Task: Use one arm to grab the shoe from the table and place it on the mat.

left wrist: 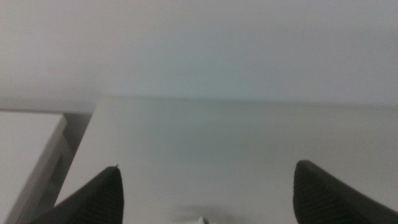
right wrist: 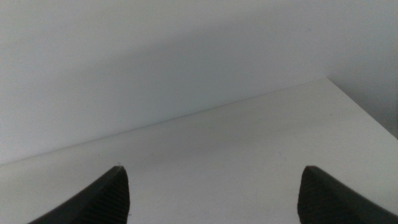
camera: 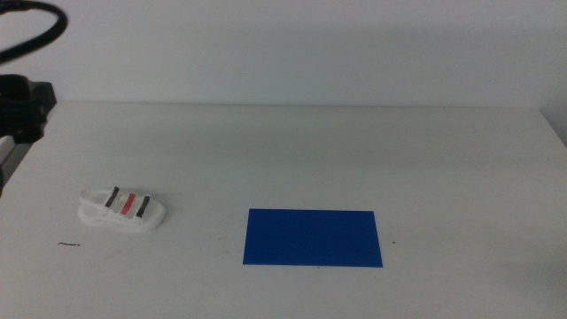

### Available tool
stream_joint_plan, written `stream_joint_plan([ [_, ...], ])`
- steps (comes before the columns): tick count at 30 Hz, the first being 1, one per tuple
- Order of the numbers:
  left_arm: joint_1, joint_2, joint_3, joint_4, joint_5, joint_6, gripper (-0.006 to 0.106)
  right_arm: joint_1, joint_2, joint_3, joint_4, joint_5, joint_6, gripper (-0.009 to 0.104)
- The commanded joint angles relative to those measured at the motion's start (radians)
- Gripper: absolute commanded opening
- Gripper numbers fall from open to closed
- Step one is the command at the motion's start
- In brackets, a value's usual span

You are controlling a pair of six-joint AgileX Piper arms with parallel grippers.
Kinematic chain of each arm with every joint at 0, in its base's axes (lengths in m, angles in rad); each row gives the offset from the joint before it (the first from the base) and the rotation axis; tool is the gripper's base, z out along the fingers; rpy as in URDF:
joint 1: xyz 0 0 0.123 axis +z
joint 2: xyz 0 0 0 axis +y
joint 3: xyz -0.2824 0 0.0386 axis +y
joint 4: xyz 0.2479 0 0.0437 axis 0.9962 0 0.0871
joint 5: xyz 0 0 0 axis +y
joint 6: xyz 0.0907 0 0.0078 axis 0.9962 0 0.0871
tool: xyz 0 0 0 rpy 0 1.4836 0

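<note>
The table (camera: 301, 151) is the largest thing in sight, a plain white top that fills most of the middle view, with a pale wall behind its far edge. Both wrist views show the same bare white surface running up to that wall.

Part of the arm (camera: 22, 97) shows at the table's far left corner in the middle view: a dark block with a black cable looping above it. Only the left gripper appears in that view.

The mat (camera: 313, 237) lies flat near the front edge, about midway along it and a little toward the right. It is a deep blue rectangle with its long sides parallel to the front edge, and nothing rests on it.

The left gripper (left wrist: 205, 193) shows also in its own wrist view, its two dark jaws standing wide apart with nothing between them, above bare table. The right gripper (right wrist: 211, 193) is the same in its wrist view: jaws spread wide, empty, over bare table near a corner of the top.

The shoe (camera: 121, 210) sits on the table toward the left edge, well apart from the mat and at about the same depth from the front edge. It rests on its sole, lengthwise roughly along the front edge, with its red strap between the two dark ones. No gripper touches it.

A thin dark speck (camera: 69, 244) lies just in front of the shoe, nearer the left edge.
</note>
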Motion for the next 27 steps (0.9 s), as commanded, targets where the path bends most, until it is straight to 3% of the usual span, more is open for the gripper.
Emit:
stream_joint_plan([
  [1, -0.001, 0.047, -0.059, 0.017, 0.080, -0.009, 0.092, 0.002, -0.005, 0.002, -0.006, -0.008, -0.006, 0.079],
  [10, -0.001, 0.261, -0.306, 0.049, 0.350, 0.030, 0.092, 0.002, -0.005, 0.002, -0.006, -0.008, -0.006, 0.079],
  [17, -0.001, 0.449, -0.492, 0.026, 0.524, 0.030, 0.092, 0.002, -0.005, 0.002, -0.006, -0.008, -0.006, 0.079],
  [27, -0.001, 0.683, -0.664, -0.033, 0.674, -0.180, 0.092, 0.002, -0.005, 0.002, -0.006, -0.008, -0.006, 0.079],
])
